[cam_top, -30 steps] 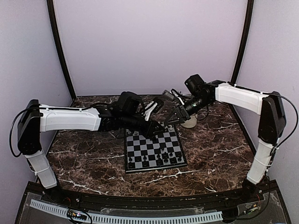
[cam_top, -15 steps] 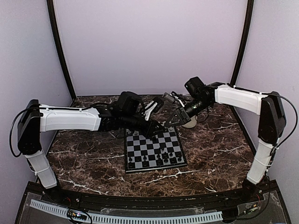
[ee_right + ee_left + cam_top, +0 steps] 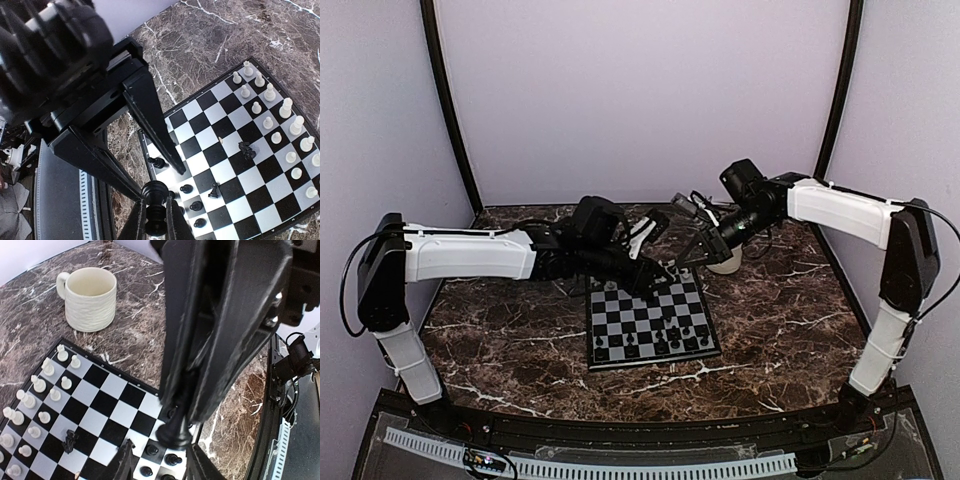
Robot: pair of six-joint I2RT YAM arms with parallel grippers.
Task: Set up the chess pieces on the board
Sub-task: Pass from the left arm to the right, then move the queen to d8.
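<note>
- The right gripper (image 3: 155, 220) has its two fingers drawn in narrow and is clamped on a small black chess piece with a rounded knob (image 3: 154, 192), gripping it just below the knob.
- The left gripper (image 3: 161, 465) stands partly open. Its fingers (image 3: 125, 462) sit apart on either side of the same piece without pinching it.
- In the right wrist view, one left finger tip lies right beside the knob. I cannot tell whether it touches.
- The two grippers meet tip to tip in the air, with the held piece raised clear of the small square black-and-grey checkered chessboard (image 3: 625, 310), above its far edge in the top view.
- The white chess pieces (image 3: 280, 130) stand in two rows along one side of the board.
- The black chess pieces (image 3: 650, 345) stand along the near side, with gaps.
- A black knight (image 3: 245, 149) stands alone towards the middle of the board, and a black pawn (image 3: 214, 190) stands a few squares from it.
- A cream ribbed mug (image 3: 90, 300) stands upright on the dark marble tabletop (image 3: 520, 340), just beyond the board's far right corner.
</note>
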